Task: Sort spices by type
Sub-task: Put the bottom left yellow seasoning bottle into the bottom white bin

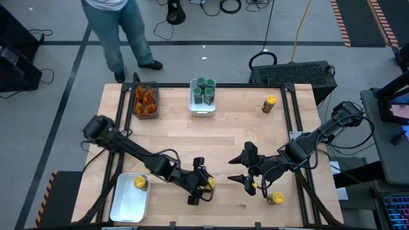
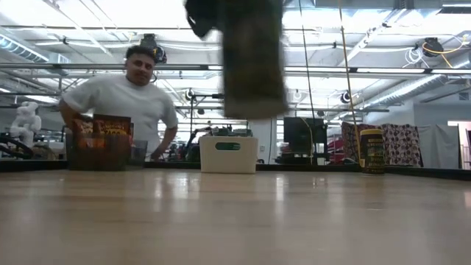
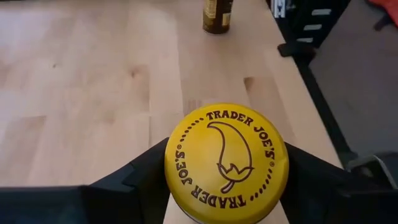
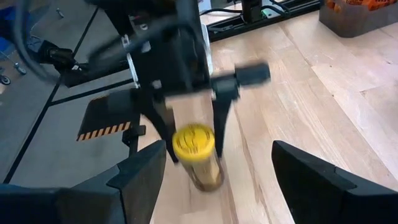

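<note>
My left gripper [image 1: 203,185] is shut on a yellow-lidded spice jar [image 1: 209,184] near the table's near edge, at its middle. In the left wrist view, the jar's lid [image 3: 226,163] fills the space between the fingers. My right gripper [image 1: 246,167] is open, just right of that jar, touching nothing. A second yellow-lidded jar [image 1: 276,199] stands by the near right corner, a third [image 1: 270,104] at the far right, and another [image 1: 139,183] in the near-left white tray [image 1: 128,207]. Green-lidded jars [image 1: 203,89] stand in the far white tray [image 1: 202,110]. Orange-brown pieces [image 1: 146,99] fill the dark bin. My left gripper pinches the yellow-lidded jar between its two fingers [image 3: 140,180], one on each side at the lid [image 4: 194,142] and the jar's top. The fingers come in at a slant from the left. The jar is upright and appears lifted clear of the table in the low view [image 2: 250,59].
A person [image 1: 121,32] stands beyond the table's far edge, near the bin. Bare wood lies across the table's middle [image 1: 211,137]. The two arms' grippers are close together at the near edge. A black frame [image 1: 297,128] runs along the table's right side.
</note>
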